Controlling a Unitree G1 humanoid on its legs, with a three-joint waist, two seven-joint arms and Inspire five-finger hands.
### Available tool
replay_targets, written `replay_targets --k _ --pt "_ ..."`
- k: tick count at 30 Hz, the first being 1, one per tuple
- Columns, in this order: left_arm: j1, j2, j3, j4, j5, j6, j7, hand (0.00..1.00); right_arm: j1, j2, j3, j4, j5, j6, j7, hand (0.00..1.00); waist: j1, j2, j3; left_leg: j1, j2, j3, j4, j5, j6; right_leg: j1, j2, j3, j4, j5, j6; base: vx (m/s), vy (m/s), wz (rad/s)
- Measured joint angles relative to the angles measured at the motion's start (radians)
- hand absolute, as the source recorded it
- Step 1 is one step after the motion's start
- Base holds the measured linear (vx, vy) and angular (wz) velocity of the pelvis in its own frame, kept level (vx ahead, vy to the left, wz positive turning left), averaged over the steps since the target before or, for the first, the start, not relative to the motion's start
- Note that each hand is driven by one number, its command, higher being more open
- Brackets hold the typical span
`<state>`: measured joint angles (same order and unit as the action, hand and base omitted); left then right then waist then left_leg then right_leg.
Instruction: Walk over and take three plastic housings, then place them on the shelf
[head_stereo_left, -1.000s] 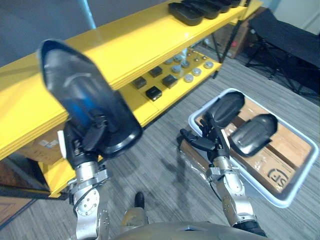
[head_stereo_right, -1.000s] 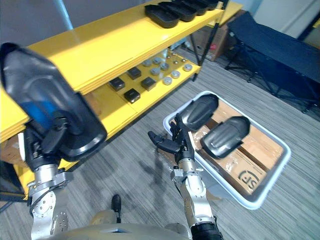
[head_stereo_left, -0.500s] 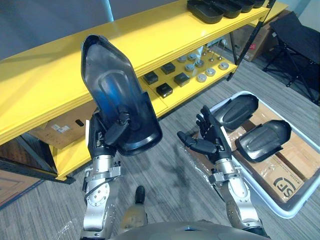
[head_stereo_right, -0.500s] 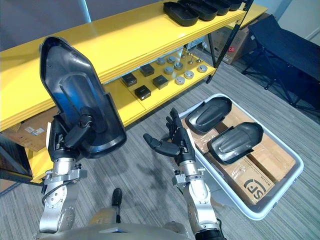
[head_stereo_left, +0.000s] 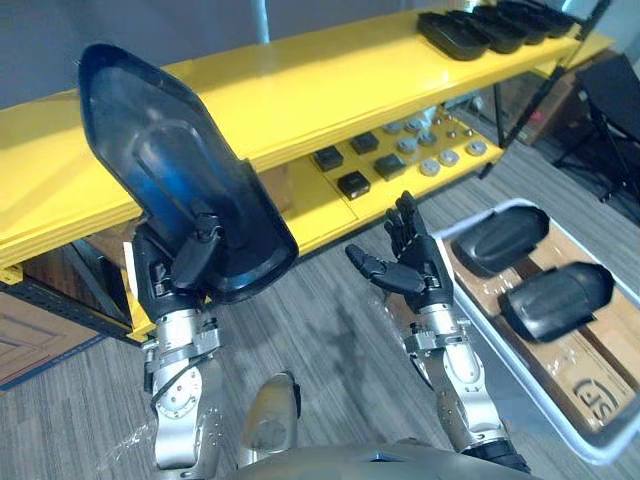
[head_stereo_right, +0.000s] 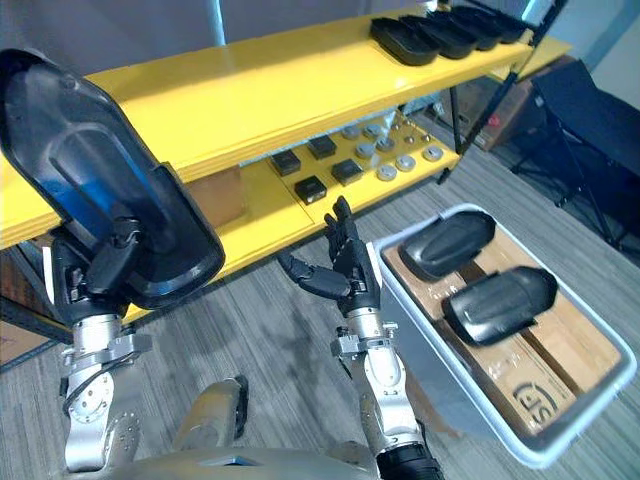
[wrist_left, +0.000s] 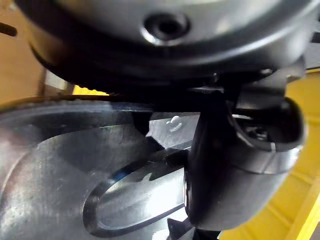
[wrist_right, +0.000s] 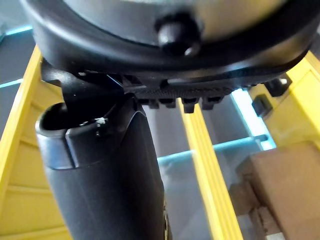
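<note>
The left hand (head_stereo_left: 185, 270) holds a dark housing (head_stereo_left: 175, 190) upright in front of the yellow shelf (head_stereo_left: 330, 75). The hollow side faces the robot and the narrow end rises above the shelf's top board. The thumb (wrist_left: 235, 165) is curled over the housing's glossy inner face near the lower rim, with the fingers behind. This pinch at one end leaves the long body free to be laid flat on the board. Held this high, it looks set to clear the shelf's front edge. I judge the carry to the shelf is the step in hand, with placing not yet done.

The right hand (head_stereo_left: 405, 265) is empty, fingers straight and spread, out before the shelf's lower board, probably kept clear or ready to steady the piece.

Two more housings (head_stereo_left: 500, 235) lie dome-up in a white bin (head_stereo_right: 440, 370) on the floor, in front of the shelf toward its far end. A row of housings (head_stereo_left: 490, 25) sits on the top board at that far end, so the nearer stretch seems the place for this one. Black blocks (head_stereo_left: 352, 183) and metal discs (head_stereo_left: 440, 155) stand on the far part of the lower board.
</note>
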<state>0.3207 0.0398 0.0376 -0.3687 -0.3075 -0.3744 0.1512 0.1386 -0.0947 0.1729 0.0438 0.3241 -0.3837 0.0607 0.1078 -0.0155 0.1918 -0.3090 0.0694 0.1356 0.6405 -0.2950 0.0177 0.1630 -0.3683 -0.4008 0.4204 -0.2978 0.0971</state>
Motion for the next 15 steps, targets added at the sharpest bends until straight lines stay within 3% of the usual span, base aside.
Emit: replay_targets --k 1,2,3,4,5,8,9,10,11,13,14,15 --pt "0.0 0.006 0.009 -0.001 0.002 0.001 -0.014 0.0 0.017 0.011 -0.006 -0.012 0.005 0.0 -0.002 1.0 -0.015 -0.023 -0.012 0.01 -0.043 -0.021 -0.007 -0.016 0.014 -0.11 -0.034 0.078 0.233 0.06 -0.099 0.25 0.161 0.67" --pt "-0.001 0.018 0.017 -0.001 0.003 0.002 -0.014 0.0 0.025 0.024 -0.006 -0.012 0.005 0.0 -0.002 1.0 -0.036 -0.021 -0.008 0.033 -0.067 -0.043 -0.049 -0.011 0.027 -0.187 -0.016 0.194 0.363 0.121 -0.088 0.33 0.178 0.8" --pt "-0.002 0.019 0.018 -0.001 0.003 0.003 -0.014 0.0 0.028 0.03 -0.007 -0.012 0.005 0.0 -0.002 1.0 -0.043 -0.023 -0.007 0.049 -0.075 -0.057 -0.074 -0.007 0.033 -0.217 0.011 0.235 0.411 0.107 -0.063 0.41 0.169 0.73" --pt "-0.002 0.03 0.017 0.003 0.003 0.003 -0.014 0.0 0.034 0.036 -0.007 -0.015 0.004 0.001 -0.002 1.0 -0.052 -0.027 -0.007 0.097 -0.09 -0.08 -0.135 0.009 0.05 -0.258 0.072 0.273 0.454 0.061 -0.037 0.46 0.089 0.6" --pt "-0.005 0.032 0.011 0.008 0.003 0.003 -0.011 0.0 0.044 0.04 -0.013 -0.029 0.004 0.001 -0.001 1.0 -0.061 -0.028 -0.007 0.154 -0.106 -0.101 -0.199 0.029 0.064 -0.283 0.114 0.268 0.436 0.028 -0.042 0.4 0.052 0.53" --pt "-0.039 0.042 -0.002 0.018 0.003 0.004 -0.008 0.0 0.044 0.042 -0.063 -0.084 0.002 0.001 0.016 1.0 -0.073 -0.016 -0.012 0.235 -0.122 -0.125 -0.293 0.053 0.059 -0.376 0.177 0.232 0.307 -0.003 -0.072 0.38 0.018 0.44" --pt "-0.061 0.046 -0.003 0.03 0.003 0.004 -0.007 0.0 0.042 0.04 -0.094 -0.115 0.003 0.001 0.026 1.0 -0.092 0.002 -0.019 0.251 -0.121 -0.148 -0.307 0.052 0.057 -0.42 0.206 0.246 0.199 0.003 -0.065 0.38 0.011 0.65" --pt "-0.086 0.05 -0.006 0.049 0.003 0.004 -0.004 0.0 0.04 0.039 -0.123 -0.138 0.004 0.0 0.035 1.0 -0.109 0.02 -0.023 0.265 -0.116 -0.159 -0.314 0.046 0.046 -0.465 0.226 0.287 0.094 0.025 -0.038 0.46 -0.017 0.71" --pt "-0.097 0.054 -0.009 0.062 0.003 0.004 0.004 0.0 0.036 0.034 -0.135 -0.14 0.006 0.0 0.039 1.0 -0.118 0.03 -0.021 0.286 -0.109 -0.166 -0.313 0.036 0.029 -0.478 0.24 0.323 0.026 0.061 -0.03 0.49 -0.07 0.57" --pt "-0.086 0.056 -0.023 0.068 0.003 0.006 0.019 0.0 0.054 0.029 -0.13 -0.14 0.008 0.0 0.039 1.0 -0.13 0.014 -0.032 0.345 -0.102 -0.182 -0.298 -0.008 -0.034 -0.454 0.261 0.364 -0.165 0.294 -0.049 0.4 -0.114 0.41" --pt "-0.083 0.06 -0.025 0.068 0.003 0.006 0.02 0.0 0.058 0.031 -0.123 -0.14 0.013 0.0 0.04 1.0 -0.133 -0.004 -0.042 0.356 -0.107 -0.189 -0.29 -0.024 -0.047 -0.446 0.259 0.366 -0.199 0.416 -0.058 0.38 -0.214 0.38" --pt "-0.085 0.046 -0.034 0.082 0.003 0.005 0.021 0.0 0.059 0.018 -0.114 -0.14 0.016 -0.001 0.039 1.0 -0.131 -0.006 -0.07 0.374 -0.091 -0.197 -0.276 -0.067 -0.057 -0.426 0.26 0.335 -0.209 0.43 -0.047 0.47 -0.278 0.18"
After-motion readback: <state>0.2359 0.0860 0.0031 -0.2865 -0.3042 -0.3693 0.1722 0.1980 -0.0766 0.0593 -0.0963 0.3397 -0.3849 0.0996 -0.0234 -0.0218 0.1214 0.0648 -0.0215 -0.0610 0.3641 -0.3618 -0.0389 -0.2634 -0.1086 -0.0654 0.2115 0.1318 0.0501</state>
